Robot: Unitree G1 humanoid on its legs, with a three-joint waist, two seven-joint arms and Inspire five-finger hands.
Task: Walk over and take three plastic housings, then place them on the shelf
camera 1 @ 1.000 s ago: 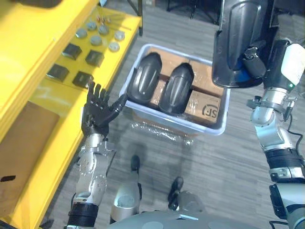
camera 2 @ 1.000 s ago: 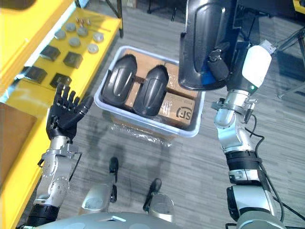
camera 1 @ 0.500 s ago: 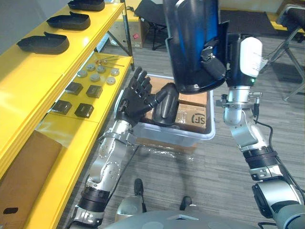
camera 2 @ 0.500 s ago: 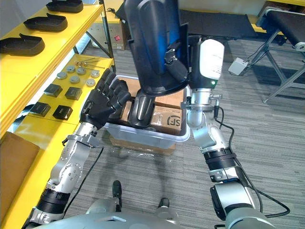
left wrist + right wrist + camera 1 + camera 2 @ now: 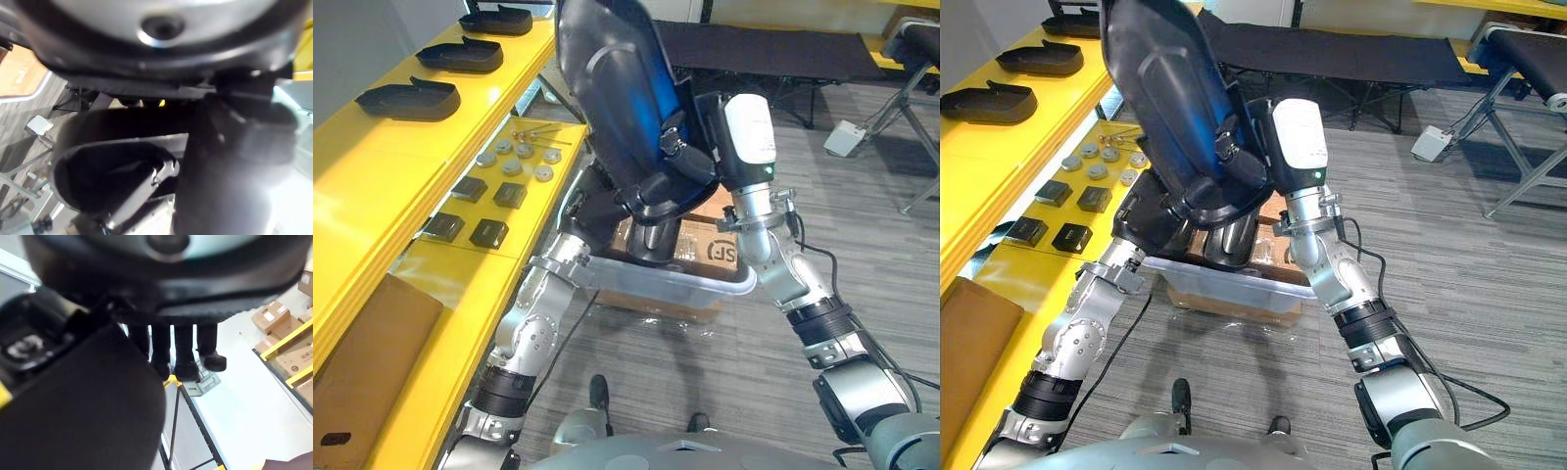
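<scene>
Black plastic takes up the middle of my sight: the housing (image 5: 617, 98) is held high and tilted, its hollow side turned toward me, above the near left corner of the pale crate (image 5: 710, 285). My right hand (image 5: 690, 162) has it by the lower rim, with the thumb over the edge into the hollow and the fingers clamped behind. My left hand (image 5: 1156, 223) is tucked in under the housing's lower end, close against it and partly hidden behind it (whether those fingers are bent or straight I cannot tell, and my left wrist view is too dark and blurred to settle it).

Down in the crate a second housing (image 5: 656, 240) lies on cardboard boxes (image 5: 720, 247). The crate sits on the grey floor, just beside the yellow shelf (image 5: 372, 171) on my left.

On the shelf's upper level three black shells (image 5: 406, 98) lie in a row, one behind another and apart from each other. On the level below are a cluster of round metal discs (image 5: 516, 162) and, nearer to me, small black square blocks (image 5: 475, 211). A brown cardboard sheet (image 5: 362, 362) lies at the near end of that lower level. Beyond the crate, well away from it, a long black cot (image 5: 783, 49) stands on the floor.
</scene>
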